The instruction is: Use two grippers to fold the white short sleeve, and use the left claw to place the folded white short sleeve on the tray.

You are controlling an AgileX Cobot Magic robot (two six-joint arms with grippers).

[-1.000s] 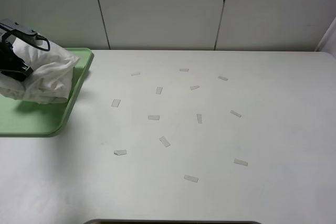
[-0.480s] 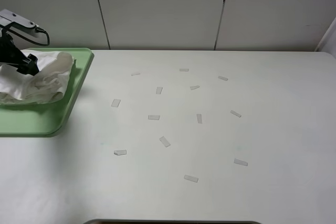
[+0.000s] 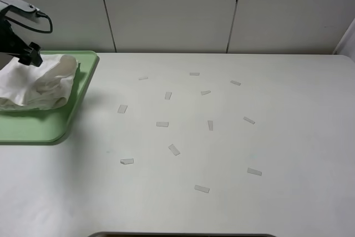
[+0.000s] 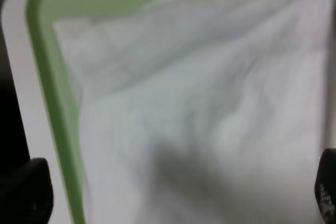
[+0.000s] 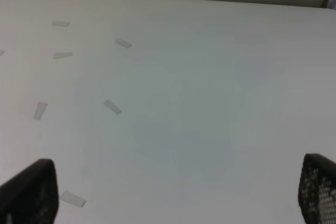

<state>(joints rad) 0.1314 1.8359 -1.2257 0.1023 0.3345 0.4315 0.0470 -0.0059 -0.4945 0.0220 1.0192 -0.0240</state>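
White short sleeve [image 3: 39, 84] sits bunched on tray [image 3: 52, 129], upper left. Left claw [image 4: 173, 192] apart, empty; lift straight up, avoid snagging cloth. Right claw [image 5: 168, 192] apart.

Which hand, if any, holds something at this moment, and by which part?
Nothing is held. The left hand is open above the shirt, which lies on the tray. The right hand is open over the bare table.
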